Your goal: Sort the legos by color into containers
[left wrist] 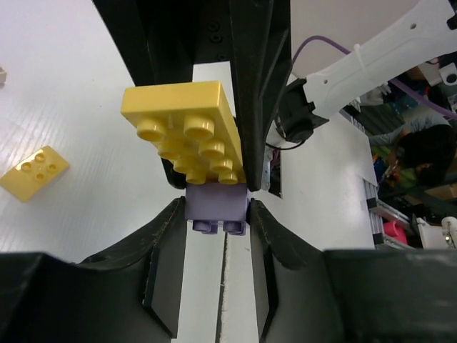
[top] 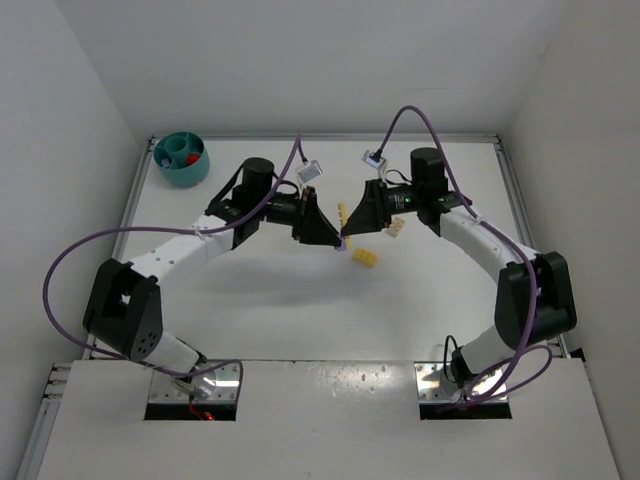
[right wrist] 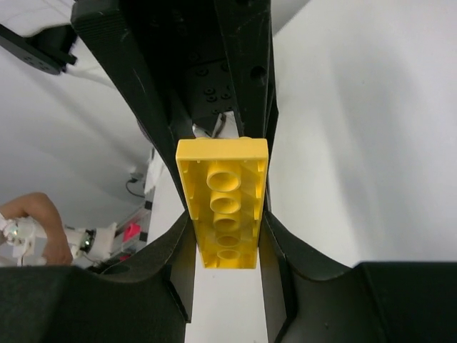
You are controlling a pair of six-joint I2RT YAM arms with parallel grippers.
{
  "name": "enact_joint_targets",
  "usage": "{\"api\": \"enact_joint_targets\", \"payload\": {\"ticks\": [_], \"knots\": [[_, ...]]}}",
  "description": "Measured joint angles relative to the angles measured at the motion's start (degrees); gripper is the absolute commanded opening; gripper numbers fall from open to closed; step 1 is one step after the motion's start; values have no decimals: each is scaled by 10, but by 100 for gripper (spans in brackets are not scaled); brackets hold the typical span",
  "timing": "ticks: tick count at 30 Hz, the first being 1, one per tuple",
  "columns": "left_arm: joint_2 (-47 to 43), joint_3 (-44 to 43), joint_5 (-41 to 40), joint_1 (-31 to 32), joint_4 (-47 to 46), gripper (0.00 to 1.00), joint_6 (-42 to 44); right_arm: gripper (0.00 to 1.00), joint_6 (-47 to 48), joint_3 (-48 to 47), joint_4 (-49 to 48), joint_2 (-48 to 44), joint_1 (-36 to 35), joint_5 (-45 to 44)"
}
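My two grippers meet above the middle of the table. My left gripper (top: 334,243) (left wrist: 216,209) is shut on a small purple brick (left wrist: 216,211), also just visible in the top view (top: 342,248). A yellow studded brick (left wrist: 187,127) is stuck on the far side of the purple one. My right gripper (top: 351,237) (right wrist: 226,216) is shut on that yellow brick (right wrist: 223,201), whose hollow underside faces its camera. The teal divided bowl (top: 183,172) stands at the far left corner with red pieces in it.
A loose yellow brick (top: 365,259) (left wrist: 33,170) lies on the table just near of the grippers. A cream brick (top: 397,226) lies under the right arm. White walls close the table on three sides.
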State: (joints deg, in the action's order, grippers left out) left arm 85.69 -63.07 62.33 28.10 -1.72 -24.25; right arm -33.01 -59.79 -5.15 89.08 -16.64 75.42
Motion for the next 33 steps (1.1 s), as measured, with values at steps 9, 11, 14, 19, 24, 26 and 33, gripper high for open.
{"api": "enact_joint_targets", "payload": {"ticks": [9,11,14,19,24,26,33], "knots": [[-47,33,-24,-124,175,18,164,0,177,-118,212,-1,38,-57],[-48,32,-40,-200,233,18,220,0,201,-124,233,-5,42,-72],[-45,15,-100,-321,301,18,284,0,223,-120,256,-6,41,-89],[38,-155,-235,-469,319,18,317,0,245,-114,278,-2,41,-105],[195,-374,-302,-540,296,18,318,0,268,-119,303,14,38,-116],[256,-441,-318,-552,302,18,316,0,273,-119,310,17,37,-121],[384,-539,-347,-556,295,27,295,0,280,-120,314,17,37,-124]]}}
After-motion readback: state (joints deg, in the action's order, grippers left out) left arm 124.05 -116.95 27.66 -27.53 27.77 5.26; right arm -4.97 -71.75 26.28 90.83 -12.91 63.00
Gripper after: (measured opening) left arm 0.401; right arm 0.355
